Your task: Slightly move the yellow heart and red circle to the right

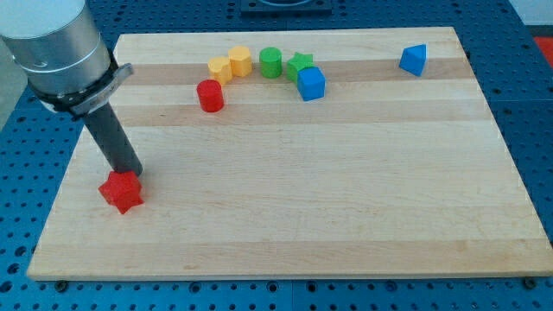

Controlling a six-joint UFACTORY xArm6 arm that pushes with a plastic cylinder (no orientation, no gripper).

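The red circle block (pixel 210 95) sits at the upper left of the wooden board (pixel 346 207). A yellow block (pixel 219 70) lies just above it, touching a second yellow block (pixel 240 60) to its right; I cannot tell which is the heart. My tip (pixel 130 174) is at the view's lower left, touching the top of a red star block (pixel 121 192). It is far below and left of the red circle and the yellow blocks.
A green cylinder (pixel 271 62), a green star (pixel 300 63) and a blue cube (pixel 311 84) cluster to the right of the yellow blocks. A blue block (pixel 414 59) sits at the upper right. The arm's grey body (pixel 56 43) fills the upper left corner.
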